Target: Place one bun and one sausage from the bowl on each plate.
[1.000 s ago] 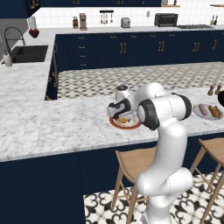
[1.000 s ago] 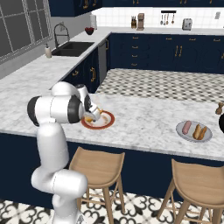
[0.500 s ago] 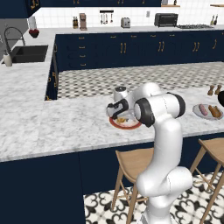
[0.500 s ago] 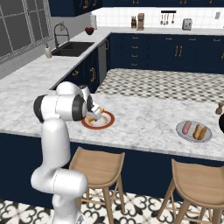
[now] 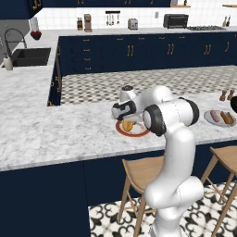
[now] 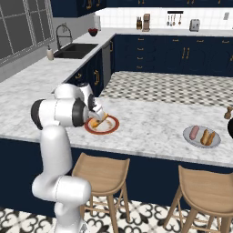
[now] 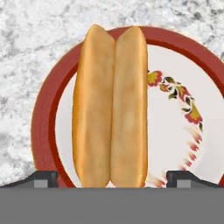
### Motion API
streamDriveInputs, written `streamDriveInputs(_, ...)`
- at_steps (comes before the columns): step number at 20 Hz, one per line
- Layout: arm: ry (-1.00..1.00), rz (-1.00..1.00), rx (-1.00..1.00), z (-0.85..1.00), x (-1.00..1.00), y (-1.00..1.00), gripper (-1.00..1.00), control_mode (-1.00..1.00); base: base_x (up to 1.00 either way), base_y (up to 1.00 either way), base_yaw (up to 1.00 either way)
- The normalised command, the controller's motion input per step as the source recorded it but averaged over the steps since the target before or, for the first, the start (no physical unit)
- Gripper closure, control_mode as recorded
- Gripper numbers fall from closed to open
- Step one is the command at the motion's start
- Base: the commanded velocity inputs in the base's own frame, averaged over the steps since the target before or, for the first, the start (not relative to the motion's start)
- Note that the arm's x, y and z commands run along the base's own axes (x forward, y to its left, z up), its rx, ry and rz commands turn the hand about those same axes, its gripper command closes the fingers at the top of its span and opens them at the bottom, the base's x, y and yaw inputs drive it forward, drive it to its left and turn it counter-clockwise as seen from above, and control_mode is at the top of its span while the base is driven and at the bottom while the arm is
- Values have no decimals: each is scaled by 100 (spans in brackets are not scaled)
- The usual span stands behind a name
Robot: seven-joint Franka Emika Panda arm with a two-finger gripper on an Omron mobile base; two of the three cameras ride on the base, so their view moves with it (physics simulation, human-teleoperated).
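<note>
A golden bun (image 7: pixel 111 109) lies lengthwise on the white plate with the red-brown rim (image 7: pixel 43 109). My gripper (image 7: pixel 113 179) hangs straight over it, open, its fingertips (image 7: pixel 43 178) well clear of the bun on both sides. From the base, the gripper (image 5: pixel 125 118) sits just above that bun (image 5: pixel 128 125) and plate (image 5: pixel 139 133) near the counter's front edge. To the right, the grey plate (image 5: pixel 208 120) holds a sausage (image 5: pixel 214 115) and a second bun (image 5: pixel 227 118). The black bowl (image 5: pixel 234 104) is cut off by the right edge.
Small shakers (image 5: pixel 225 95) stand behind the grey plate (image 6: pixel 201 142). Wooden stools (image 6: pixel 102 175) stand below the counter's front edge. A sink (image 5: pixel 28 56) lies far back on the left. Bare marble stretches left of the red-rimmed plate (image 6: pixel 109 129).
The jaws have spread wider around the bun, which stays lying on the red-rimmed plate. The arm's elbow has swung slightly; the hand has risen a little off the bun.
</note>
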Motion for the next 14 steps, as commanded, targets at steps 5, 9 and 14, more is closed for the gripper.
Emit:
streamDriveInputs(5, -21, 0, 6, 100, -100, -9, -100, -100, 0, 0, 0)
streamDriveInputs(9, -1, 0, 7, 100, -100, -10, -100, -100, 0, 0, 0)
streamDriveInputs(14, 14, 0, 4, 100, -100, -17, -100, -100, 0, 0, 0)
